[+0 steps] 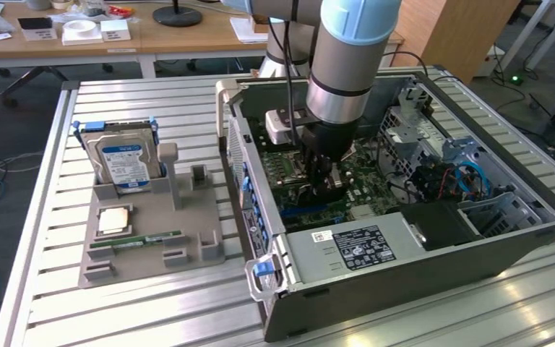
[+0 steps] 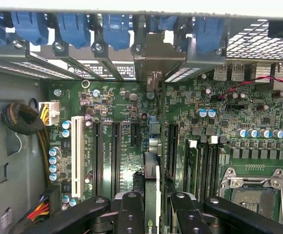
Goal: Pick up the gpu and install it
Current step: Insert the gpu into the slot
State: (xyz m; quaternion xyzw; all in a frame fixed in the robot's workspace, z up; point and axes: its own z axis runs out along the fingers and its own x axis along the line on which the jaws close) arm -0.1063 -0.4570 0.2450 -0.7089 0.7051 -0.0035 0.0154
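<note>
1. Exterior view: my arm reaches down into the open computer case (image 1: 422, 285), which lies on its side on the slatted table (image 1: 162, 303). My gripper (image 1: 324, 184) hangs low over the green motherboard (image 1: 374, 184) inside it
2. In the same case, a grey labelled power supply (image 1: 350, 249) fills the near corner
3. To the exterior view's left of the case, the grey holder (image 1: 196, 217) carries a hard drive (image 1: 123, 163) upright in its rear slot. A processor chip (image 1: 113, 219) lies flat in the middle, and a RAM stick (image 1: 149, 238) lies flat near the front
4. Wrist view: my gripper (image 2: 156, 217) pinches the gpu (image 2: 152, 190) edge-on between its black fingers (image 2: 131, 214)
5. The card stands upright above the motherboard (image 2: 229, 112), among the black expansion slots (image 2: 116, 151), pointing toward the blue clips (image 2: 73, 29) on the case wall. Whether it sits in a slot, I cannot tell
</note>
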